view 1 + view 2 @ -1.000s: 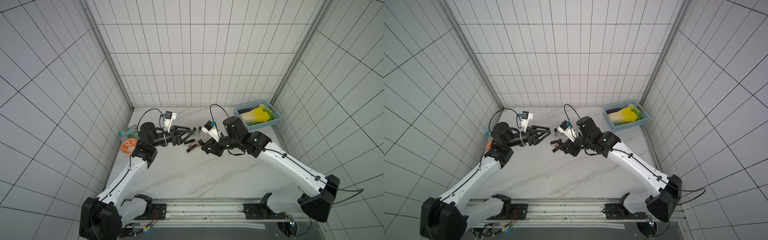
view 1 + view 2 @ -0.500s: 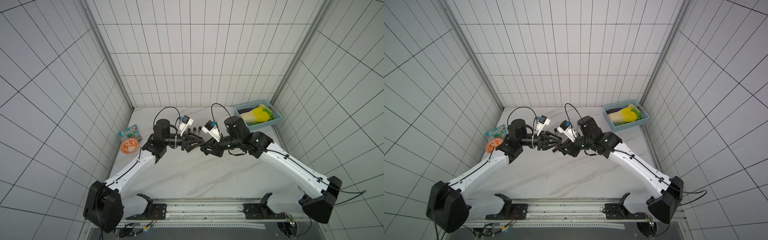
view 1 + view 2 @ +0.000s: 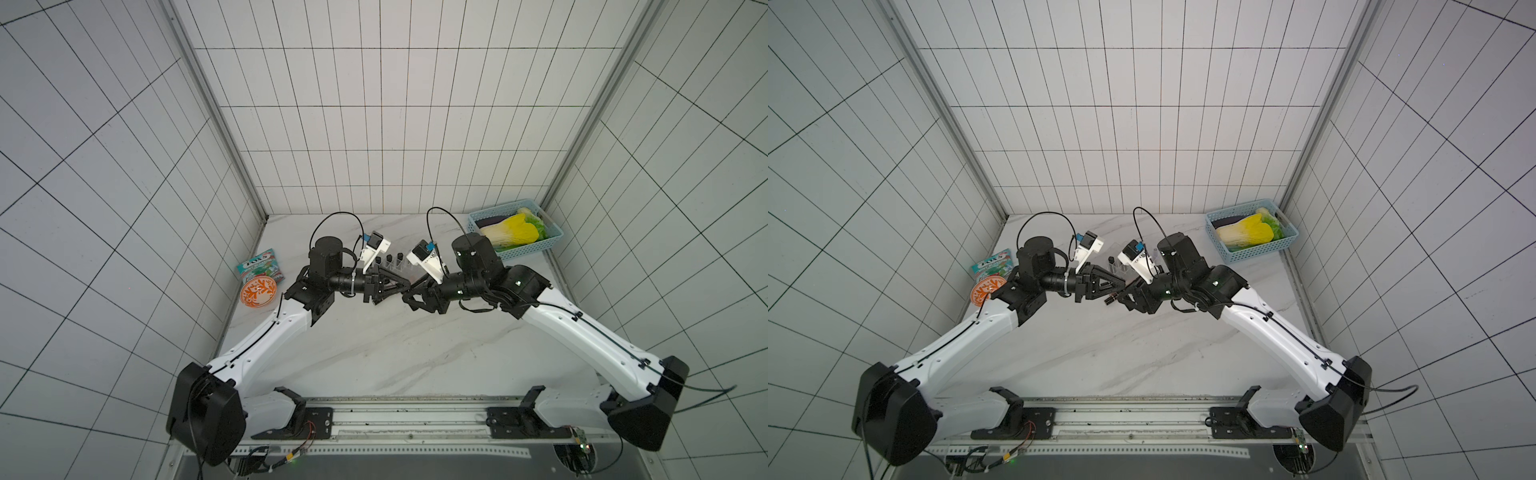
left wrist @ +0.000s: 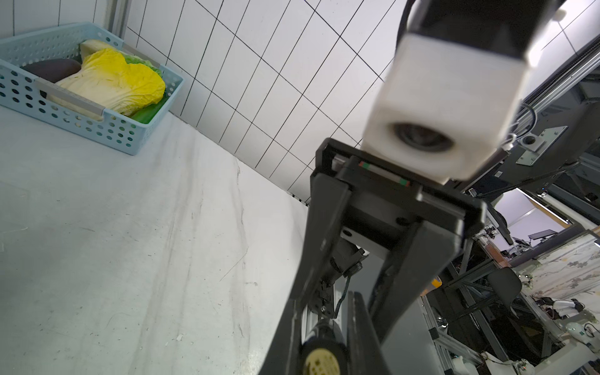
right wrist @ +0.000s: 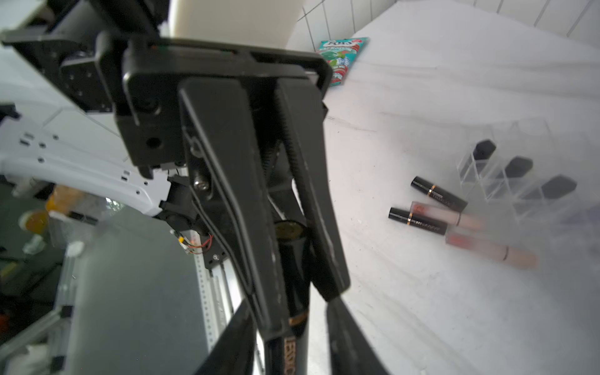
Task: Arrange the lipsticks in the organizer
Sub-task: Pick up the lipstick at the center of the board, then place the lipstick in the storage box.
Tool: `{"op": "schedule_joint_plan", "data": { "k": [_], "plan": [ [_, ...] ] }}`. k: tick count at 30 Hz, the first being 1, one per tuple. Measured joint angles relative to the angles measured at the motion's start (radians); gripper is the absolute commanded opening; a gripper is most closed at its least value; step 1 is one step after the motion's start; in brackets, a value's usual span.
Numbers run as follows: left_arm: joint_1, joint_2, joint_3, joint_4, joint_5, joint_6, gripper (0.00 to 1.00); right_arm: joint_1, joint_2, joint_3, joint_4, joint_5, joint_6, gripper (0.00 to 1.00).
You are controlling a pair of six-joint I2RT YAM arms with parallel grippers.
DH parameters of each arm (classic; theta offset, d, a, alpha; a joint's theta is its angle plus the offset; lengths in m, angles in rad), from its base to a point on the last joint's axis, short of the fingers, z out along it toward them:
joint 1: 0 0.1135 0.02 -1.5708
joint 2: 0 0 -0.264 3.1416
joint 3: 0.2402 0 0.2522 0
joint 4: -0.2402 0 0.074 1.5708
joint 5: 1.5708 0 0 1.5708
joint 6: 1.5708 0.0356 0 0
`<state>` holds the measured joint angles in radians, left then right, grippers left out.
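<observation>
Above the marble table my two grippers meet tip to tip. My left gripper (image 4: 323,344) is shut on a black lipstick (image 4: 321,360) whose gold-coloured end faces its wrist camera. The right wrist view shows that same lipstick (image 5: 293,292) clamped between the left fingers (image 5: 227,194). My right gripper (image 5: 289,357) stands open around its other end, with a gap on one side. The clear organizer (image 5: 506,188) holds three upright black lipsticks (image 5: 518,165). Beside it lie two black lipsticks (image 5: 438,193) and two pink ones (image 5: 490,248). In both top views the grippers (image 3: 403,289) (image 3: 1121,291) hang in front of the organizer (image 3: 390,266).
A light-blue basket (image 3: 528,251) with cabbage sits at the back right corner, also in the left wrist view (image 4: 97,126). An orange patterned bowl (image 3: 258,291) and a candy packet (image 3: 259,268) lie by the left wall.
My left arm swung right to the right gripper and shut on the black lipstick held there. My right gripper, shut before, has opened.
</observation>
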<state>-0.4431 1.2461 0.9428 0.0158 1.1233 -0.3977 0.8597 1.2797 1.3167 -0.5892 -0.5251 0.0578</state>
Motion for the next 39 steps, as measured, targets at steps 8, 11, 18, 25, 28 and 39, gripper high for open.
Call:
{"op": "schedule_joint_plan", "data": {
  "k": [8,11,18,25,28,39],
  "plan": [
    [0.017,0.050,0.132,-0.234,-0.381,0.167,0.00,-0.033,-0.203,-0.137,0.052,0.262,0.008,0.99],
    [0.017,0.115,0.182,-0.261,-0.550,0.223,0.00,-0.060,-0.260,-0.195,0.086,0.330,0.017,0.99],
    [0.017,0.280,0.223,-0.227,-0.869,0.302,0.00,-0.082,-0.272,-0.269,0.126,0.393,0.024,1.00],
    [0.010,0.407,0.234,-0.105,-1.022,0.343,0.00,-0.082,-0.303,-0.319,0.149,0.415,0.024,1.00],
    [0.007,0.451,0.249,-0.071,-1.049,0.351,0.00,-0.082,-0.312,-0.324,0.158,0.415,0.024,1.00],
    [-0.006,0.553,0.268,-0.028,-1.073,0.362,0.00,-0.082,-0.316,-0.331,0.167,0.409,0.025,0.98]
  ]
}}
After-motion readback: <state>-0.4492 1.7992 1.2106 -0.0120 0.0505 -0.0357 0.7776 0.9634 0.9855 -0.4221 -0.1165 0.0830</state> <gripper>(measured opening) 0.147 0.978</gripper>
